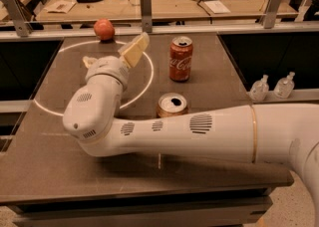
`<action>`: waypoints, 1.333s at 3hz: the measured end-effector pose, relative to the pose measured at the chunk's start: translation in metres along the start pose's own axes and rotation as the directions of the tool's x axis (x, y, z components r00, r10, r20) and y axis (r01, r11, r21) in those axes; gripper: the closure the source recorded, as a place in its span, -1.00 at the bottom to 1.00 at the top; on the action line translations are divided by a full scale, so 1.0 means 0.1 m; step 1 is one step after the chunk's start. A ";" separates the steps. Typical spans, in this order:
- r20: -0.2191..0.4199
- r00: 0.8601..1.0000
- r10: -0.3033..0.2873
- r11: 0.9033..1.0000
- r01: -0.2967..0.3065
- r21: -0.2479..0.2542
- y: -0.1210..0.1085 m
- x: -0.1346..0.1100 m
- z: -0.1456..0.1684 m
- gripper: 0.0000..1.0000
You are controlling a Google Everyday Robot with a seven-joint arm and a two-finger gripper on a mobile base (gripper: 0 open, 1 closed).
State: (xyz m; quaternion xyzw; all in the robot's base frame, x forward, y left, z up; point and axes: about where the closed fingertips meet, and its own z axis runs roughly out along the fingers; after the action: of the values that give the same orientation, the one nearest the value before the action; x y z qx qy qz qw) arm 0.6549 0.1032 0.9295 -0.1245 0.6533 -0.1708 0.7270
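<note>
My gripper (112, 55) hovers over the dark table (45, 156), inside a white circle painted on it (147, 79). One tan finger (134, 49) points up and right, and the tip of the other finger (89, 61) shows at the left, with nothing between them. A red apple (103, 29) lies just beyond the gripper at the table's far edge. To the gripper's right stands an upright red cola can (180, 58). A second can (172, 105), seen from above, stands closer to me, its base hidden by my white forearm (199, 131).
Two small clear bottles (271, 86) stand on a ledge off the table's right side. A metal rail (209, 28) runs behind the table. Beyond it is a wooden bench (149, 2) with cables and small items.
</note>
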 end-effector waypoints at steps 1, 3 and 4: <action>-0.042 0.982 0.183 0.983 -0.181 0.042 -0.18 -0.12 0.07 -1.00; -0.257 0.823 0.507 0.855 -0.519 0.027 -0.12 -0.27 0.12 -1.00; -0.258 0.842 0.474 0.873 -0.487 0.018 -0.12 -0.26 0.13 -1.00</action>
State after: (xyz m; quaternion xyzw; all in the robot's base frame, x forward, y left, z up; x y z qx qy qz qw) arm 0.6648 0.1024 0.9593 0.0484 0.7553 0.0182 0.6533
